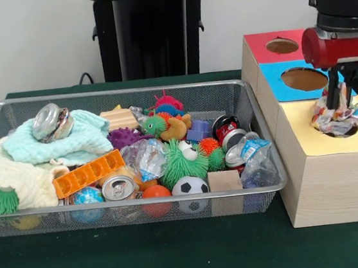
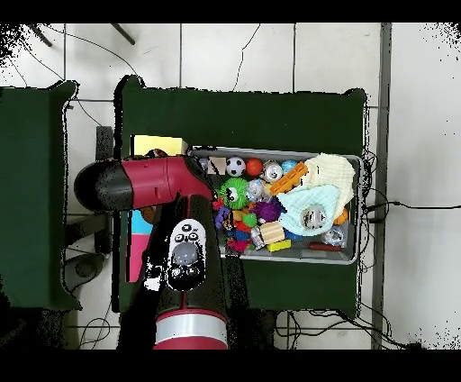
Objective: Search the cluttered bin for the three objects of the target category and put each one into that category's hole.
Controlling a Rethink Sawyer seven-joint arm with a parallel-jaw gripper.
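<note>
The wire mesh bin [image 1: 129, 90] stands on the green table, full of toys, cans and cloths; it also shows in the overhead view [image 2: 360, 207]. To its right stands the wood-grain box with the pale yellow top [image 1: 316, 141]. My gripper [image 1: 338, 99] hangs straight over the round hole [image 1: 354, 131], shut on a crumpled patterned cloth [image 1: 336, 119] that sits partly in the hole and covers most of it. In the overhead view the red arm [image 2: 153, 180] hides the gripper and part of the hole.
Behind the yellow top are the blue-topped hole [image 1: 303, 79] and the red-topped hole [image 1: 282, 46]. The bin holds a soccer ball [image 1: 189, 186], a green spiky toy [image 1: 181, 163], an orange tray [image 1: 88, 173], a can [image 1: 118, 187] and pale cloths [image 1: 70, 143].
</note>
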